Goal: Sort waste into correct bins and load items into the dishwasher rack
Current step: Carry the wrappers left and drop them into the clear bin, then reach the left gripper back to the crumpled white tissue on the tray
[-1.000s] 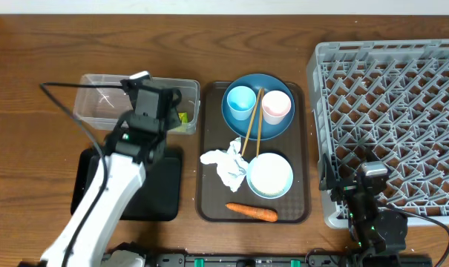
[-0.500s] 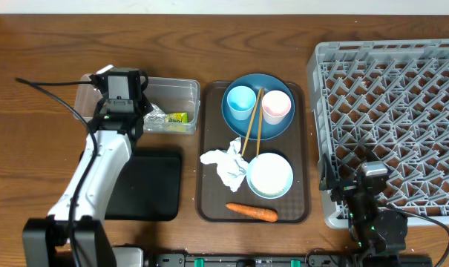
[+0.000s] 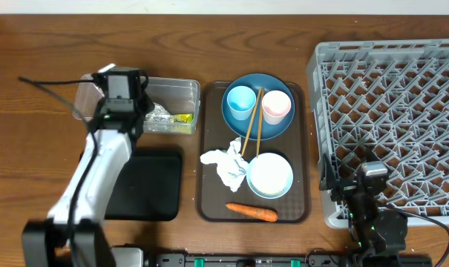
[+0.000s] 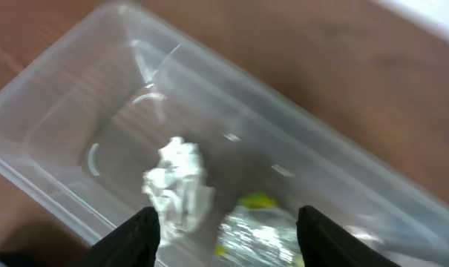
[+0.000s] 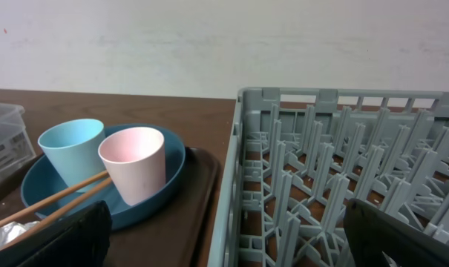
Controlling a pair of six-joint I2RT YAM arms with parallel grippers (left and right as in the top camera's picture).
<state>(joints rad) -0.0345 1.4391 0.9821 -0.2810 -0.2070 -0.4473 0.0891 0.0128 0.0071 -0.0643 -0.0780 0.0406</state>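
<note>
My left gripper (image 4: 228, 239) hangs open over the clear tub (image 4: 335, 159), nothing between its fingers (image 4: 139, 236). Below it in the tub lie a crumpled white paper wad (image 4: 178, 185) and a shiny yellow-green wrapper (image 4: 257, 226). From overhead, the left arm (image 3: 120, 89) covers the tub's (image 3: 181, 90) left part. Another paper wad (image 3: 225, 163), a carrot piece (image 3: 251, 212), the white-and-blue bowl (image 3: 270, 176), the dark blue plate (image 3: 231, 119), both cups and the chopsticks (image 3: 251, 122) rest on the brown tray. My right gripper (image 5: 228, 245) is open at the dishwasher rack's (image 3: 391, 111) front left corner.
The shallow black tray (image 3: 146, 185) lies in front of the clear tub, partly under my left arm. The brown serving tray (image 3: 209, 200) sits between the bins and the rack. The light blue cup (image 5: 70, 152) and the pink cup (image 5: 133, 163) stand on the plate.
My left arm swung left over the clear tub and its jaws opened. A white paper wad now lies loose in the tub. The right arm has not moved.
</note>
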